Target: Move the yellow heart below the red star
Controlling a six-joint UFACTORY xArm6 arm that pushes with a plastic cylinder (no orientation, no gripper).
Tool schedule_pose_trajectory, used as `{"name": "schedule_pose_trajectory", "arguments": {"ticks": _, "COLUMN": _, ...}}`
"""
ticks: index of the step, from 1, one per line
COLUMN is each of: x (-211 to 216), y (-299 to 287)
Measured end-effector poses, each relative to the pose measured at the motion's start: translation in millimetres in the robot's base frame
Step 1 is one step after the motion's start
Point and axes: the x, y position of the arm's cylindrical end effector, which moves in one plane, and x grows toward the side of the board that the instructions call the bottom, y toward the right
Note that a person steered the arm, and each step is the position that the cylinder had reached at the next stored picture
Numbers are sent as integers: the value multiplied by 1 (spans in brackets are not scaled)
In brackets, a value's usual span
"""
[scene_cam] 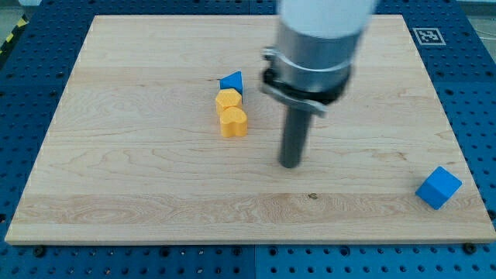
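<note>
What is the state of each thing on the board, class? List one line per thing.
my tip: on the board, apart from all blocks, right of the yellow heart.
yellow heart: touching the yellow block above it.
yellow block: between heart and blue block.
blue triangular block: topmost of the column.
blue cube: alone, lower right.

The wooden board [155, 194] carries a yellow heart [233, 122], yellow block [228, 98], blue triangle [232, 81] and blue cube [438, 187].

Yellow heart [233, 122], blue cube [438, 187]
</note>
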Motion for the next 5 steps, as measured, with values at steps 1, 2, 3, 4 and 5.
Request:
{"name": "schedule_pose_trajectory", "arguments": {"ticks": 1, "x": -4, "y": -75}}
{"name": "schedule_pose_trajectory", "arguments": {"ticks": 2, "x": -26, "y": -127}}
{"name": "schedule_pose_trajectory", "arguments": {"ticks": 3, "x": -64, "y": -131}}
{"name": "schedule_pose_trajectory", "arguments": {"ticks": 4, "x": -60, "y": -118}}
{"name": "schedule_pose_trajectory", "arguments": {"ticks": 5, "x": -45, "y": -90}}
